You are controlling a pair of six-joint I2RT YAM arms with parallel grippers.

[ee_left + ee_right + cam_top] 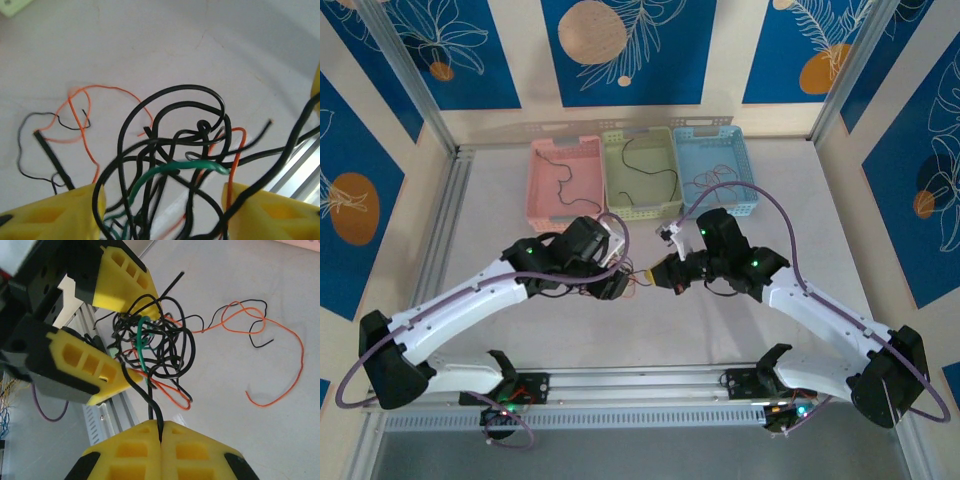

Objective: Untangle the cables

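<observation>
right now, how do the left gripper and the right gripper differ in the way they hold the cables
The left gripper has its fingers spread wide; the right gripper is shut tight. The left gripper has the whole tangle of cables between its fingers, while the right gripper pinches one black cable from it. Both have yellow fingers and meet at the same tangle.

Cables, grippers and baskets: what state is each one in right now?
left gripper: open, fingers either side of the cable tangle.
cable tangle: knotted.
right gripper: shut on a black strand from it.
orange cable: loose beside it.
pink basket: holds a black wire.
green basket: holds a dark wire.
blue basket: holds a reddish wire.
</observation>
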